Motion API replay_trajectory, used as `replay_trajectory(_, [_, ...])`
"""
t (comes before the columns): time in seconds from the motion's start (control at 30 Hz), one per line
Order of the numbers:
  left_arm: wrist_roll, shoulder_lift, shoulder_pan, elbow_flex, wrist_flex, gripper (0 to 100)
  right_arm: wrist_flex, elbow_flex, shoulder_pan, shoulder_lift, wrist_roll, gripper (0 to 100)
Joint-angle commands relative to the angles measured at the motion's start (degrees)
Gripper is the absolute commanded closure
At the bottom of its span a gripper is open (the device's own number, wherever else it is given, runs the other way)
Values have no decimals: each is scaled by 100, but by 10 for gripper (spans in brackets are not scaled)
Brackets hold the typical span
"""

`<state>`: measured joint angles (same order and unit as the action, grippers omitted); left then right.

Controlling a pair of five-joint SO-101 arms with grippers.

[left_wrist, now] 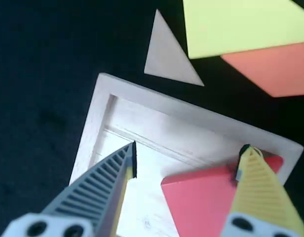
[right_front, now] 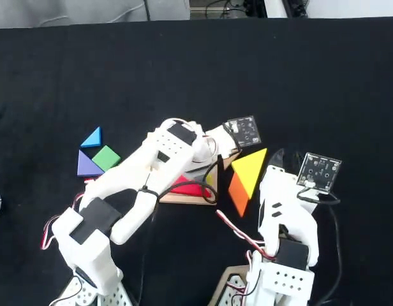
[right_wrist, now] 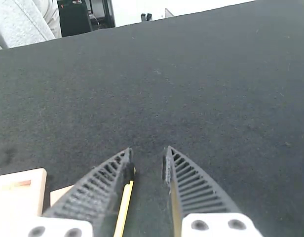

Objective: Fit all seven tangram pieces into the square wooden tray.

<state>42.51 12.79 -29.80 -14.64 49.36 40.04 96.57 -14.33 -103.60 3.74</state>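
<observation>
- High view: the square wooden tray (right_front: 180,199) lies mid-tabletop (right_front: 324,76), largely under the left arm, with a red piece (right_front: 191,189) inside it.
- In the left wrist view, the left gripper (left_wrist: 189,150) hangs over the tray with its jaws wide apart, clamping nothing. The yellow jaw is at the red piece's edge and the grey jaw is over bare tray floor.
- A pale triangle (left_wrist: 167,54) lies just outside the tray's rim. The yellow triangle (right_front: 251,167) and orange parallelogram (right_front: 238,191), touching each other, sit at the tray's 3 o'clock.
- Close together at the tray's 9 o'clock are the blue triangle (right_front: 92,138), green square (right_front: 106,157) and purple triangle (right_front: 87,164).
- The right gripper (right_wrist: 147,155) hovers above bare tabletop, jaws slightly apart and empty.
- The task looks early, with one piece of seven in the tray. The step in hand seems to be seating the red piece, though whether it lies flat is unclear.
- The next move likely calls for pressing the red piece flush into a corner. After that, the nearby pale triangle would have to be lifted clear over the rim.
</observation>
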Motion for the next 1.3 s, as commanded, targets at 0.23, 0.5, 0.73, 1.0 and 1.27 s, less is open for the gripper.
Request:
replay_trajectory(0.23, [-202, -712, 374, -57, -9, 669, -149, -154, -44, -426, 35, 885])
replay_trajectory(0.5, [-308, -1908, 1033, -708, -70, 668, -149, -154, -44, -426, 35, 885])
replay_trajectory(0.73, [9, -1952, 1719, -2193, -1292, 668, -149, -154, -35, -426, 35, 885])
replay_trajectory(1.0, [0, -1969, 1675, -2897, -1697, 668, -149, -136, 123, -426, 35, 885])
replay_trajectory(1.27, [-255, -2382, 1429, -2949, -1697, 668, -149, -110, 132, -426, 35, 885])
